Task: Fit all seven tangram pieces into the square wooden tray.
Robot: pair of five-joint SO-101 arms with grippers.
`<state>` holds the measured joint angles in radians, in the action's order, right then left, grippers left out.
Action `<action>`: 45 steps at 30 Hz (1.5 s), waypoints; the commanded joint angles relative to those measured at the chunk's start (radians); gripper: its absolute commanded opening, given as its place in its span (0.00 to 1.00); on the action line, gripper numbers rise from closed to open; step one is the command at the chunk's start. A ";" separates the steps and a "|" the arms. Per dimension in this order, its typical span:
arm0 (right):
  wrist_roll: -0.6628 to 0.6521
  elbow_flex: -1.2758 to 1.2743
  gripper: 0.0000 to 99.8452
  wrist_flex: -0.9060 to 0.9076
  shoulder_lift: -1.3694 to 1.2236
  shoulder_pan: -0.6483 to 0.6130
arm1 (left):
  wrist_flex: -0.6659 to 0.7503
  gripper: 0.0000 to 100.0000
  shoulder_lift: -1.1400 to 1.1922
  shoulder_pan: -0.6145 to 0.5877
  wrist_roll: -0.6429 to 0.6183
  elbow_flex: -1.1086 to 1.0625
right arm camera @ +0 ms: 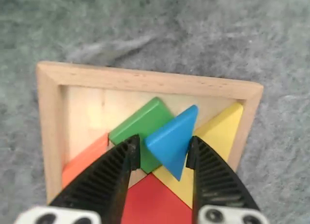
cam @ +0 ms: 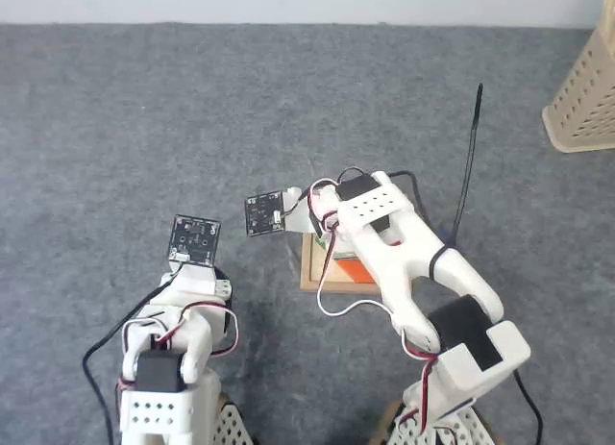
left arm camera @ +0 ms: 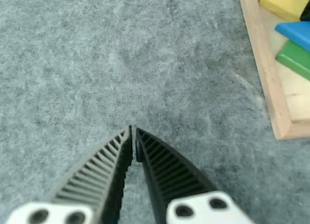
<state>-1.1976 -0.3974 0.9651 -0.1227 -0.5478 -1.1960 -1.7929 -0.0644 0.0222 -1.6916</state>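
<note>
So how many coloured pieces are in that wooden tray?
5: green square mid-tray, blue triangle beside it in the gripper, yellow piece by one wall, orange piece by the opposite wall, red piece between them. The gripper may hide more.

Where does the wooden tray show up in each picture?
High view: wooden tray at centre, partly under the right arm.
Left wrist view: tray off to one side, corner showing.
Right wrist view: tray directly below the camera.
Shared landmark: blue triangle, in both wrist views.

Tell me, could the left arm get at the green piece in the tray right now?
Probably not easily. The right gripper sits over the tray, holding the blue triangle right beside the green piece; the left gripper is shut over carpet nearby.
</note>
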 commanded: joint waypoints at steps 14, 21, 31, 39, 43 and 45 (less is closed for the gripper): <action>0.066 0.014 0.03 0.012 0.216 0.079 | -0.005 0.01 -0.003 -0.006 -0.009 0.005; 0.509 -0.003 0.01 0.005 0.219 0.079 | -0.005 0.01 -0.003 -0.006 -0.009 0.005; 0.872 -0.150 0.01 -0.117 0.209 0.081 | -0.005 0.01 -0.003 -0.006 -0.009 0.005; 0.872 -0.178 0.01 -0.157 0.208 0.085 | -0.005 0.01 -0.003 -0.006 -0.009 0.005; 0.878 -0.176 0.01 -0.194 0.160 0.087 | -0.005 0.01 -0.003 -0.006 -0.009 0.005; 0.878 -0.172 0.01 -0.223 0.125 0.090 | -0.005 0.01 -0.003 -0.006 -0.009 0.005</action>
<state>-0.3307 -0.5846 0.7856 0.0184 -0.4741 -1.1960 -1.7929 -0.0644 0.0222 -1.6916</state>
